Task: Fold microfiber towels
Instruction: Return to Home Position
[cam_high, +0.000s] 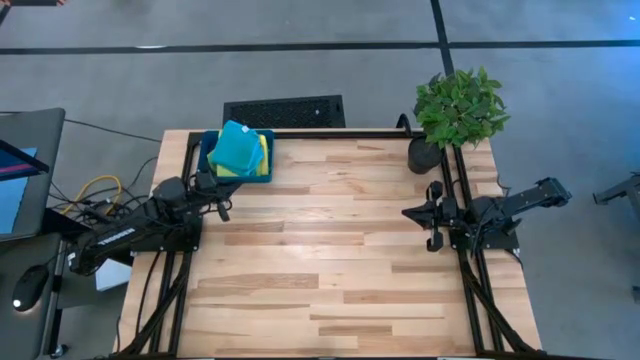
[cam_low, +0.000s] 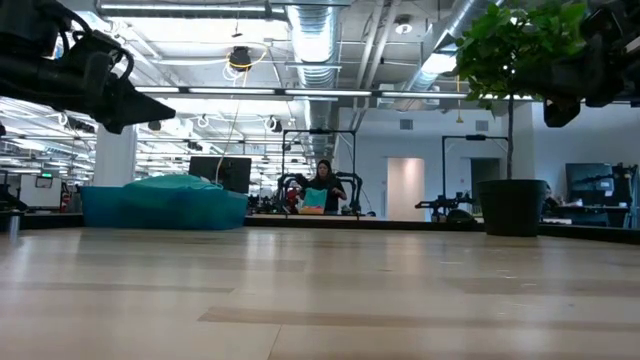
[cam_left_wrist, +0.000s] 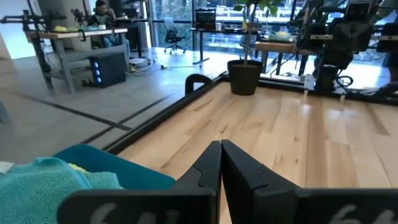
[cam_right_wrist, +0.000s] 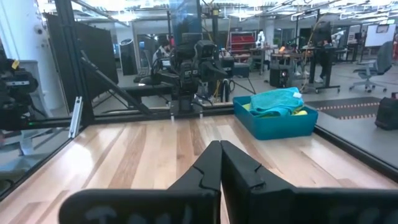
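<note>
— One wooden table (cam_high: 330, 270) carries it all. Where do the arms sit?
— The left arm lies along the table's left edge and the right arm at the right edge, both clear of the middle. A potted plant (cam_high: 458, 110) stands at the far right corner.
— And the towels?
— In the dark-teal tray (cam_high: 205, 160) at the far left corner. A teal towel (cam_high: 236, 148) lies folded on top, with a yellow towel (cam_high: 264, 152) and what looks like a lime green towel (cam_high: 228, 172) showing under it. I cannot count the pile.
— Grippers?
— The left gripper (cam_left_wrist: 221, 149) hangs just beside the tray, fingers pressed together on nothing. The right gripper (cam_right_wrist: 220, 148) points across the table toward the tray, well apart from it, fingers likewise closed and empty.
— Which step is this, then?
— I judge the folding is finished and the arms are parking, since no cloth lies on the boards. The next move calls for no grasp. Each arm only needs to settle at its own edge, the left one keeping off the tray's rim.
— Any writing?
— Pale marks on each gripper's body in the wrist views, too blurred to read. No brand is legible.
</note>
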